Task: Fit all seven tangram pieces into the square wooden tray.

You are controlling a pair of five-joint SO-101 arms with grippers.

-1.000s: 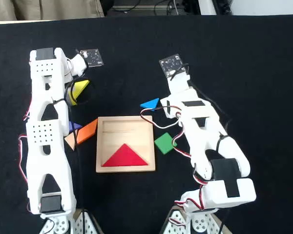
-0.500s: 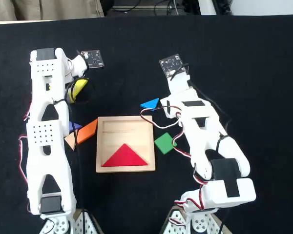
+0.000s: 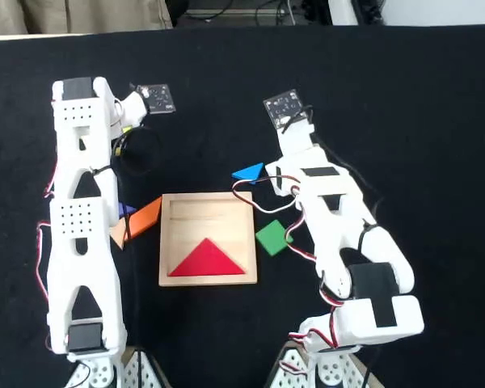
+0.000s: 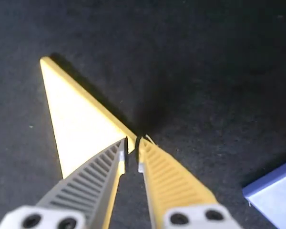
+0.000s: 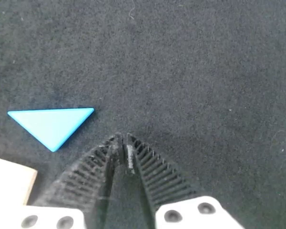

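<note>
The left gripper (image 4: pixel 131 143), jaws almost together, pinches a corner of the yellow triangle (image 4: pixel 76 114), which spreads beyond the grey jaw; it looks light, stiff and probably slick, so a firm hold seems wise.

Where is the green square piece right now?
In the high view the green square lies on the black cloth beside the right edge of the wooden tray, next to the right arm.

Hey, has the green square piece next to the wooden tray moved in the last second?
No. The green square wooden piece lies in the same spot, just off the right edge of the square wooden tray, as in the earlier high views.
</note>
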